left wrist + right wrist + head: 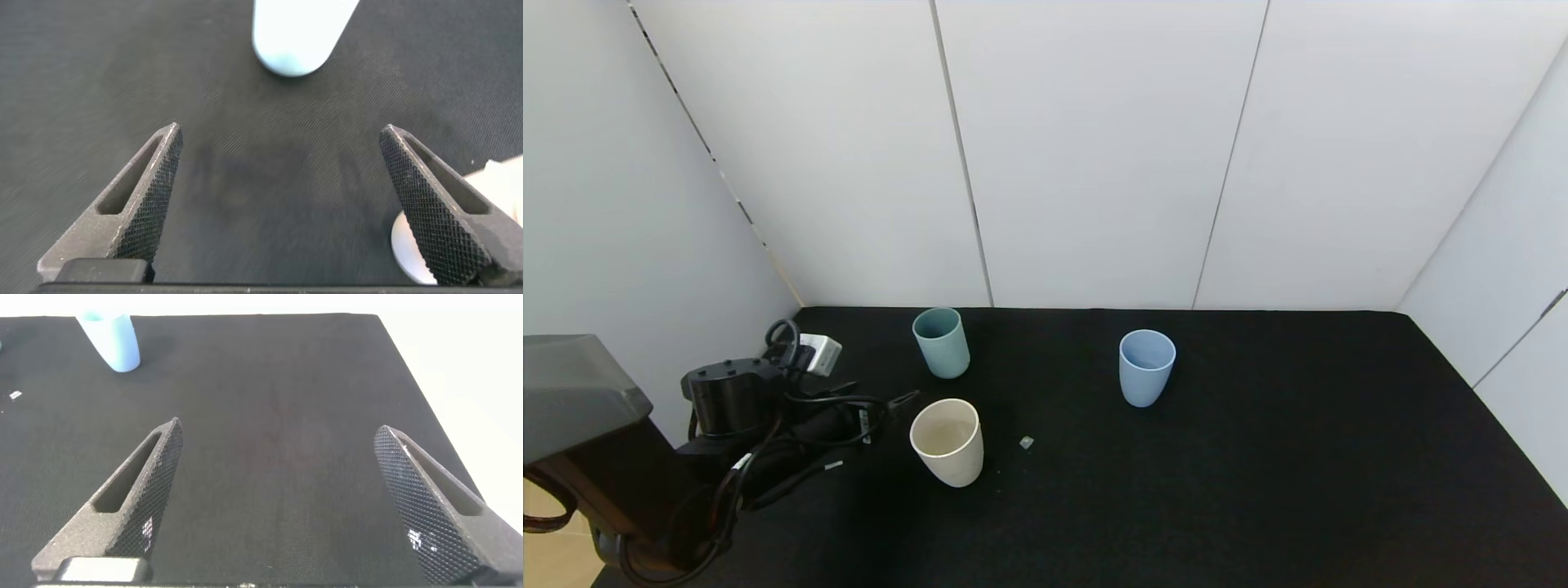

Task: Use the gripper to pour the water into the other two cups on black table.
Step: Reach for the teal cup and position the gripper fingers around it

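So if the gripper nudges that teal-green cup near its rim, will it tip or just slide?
The teal-green cup stands upright, taller than wide, narrowing to its base, so a high push probably tips it. The cloth-like black table likely resists sliding. It looks stiff and light.

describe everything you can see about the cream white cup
The cream-white cup is a smooth, handleless tumbler tapering to a rounded base, matte like plastic. It stands upright and open on the black table, in front of the teal-green cup. The open left gripper sits just beside it, not touching. Whether it holds water cannot be told.
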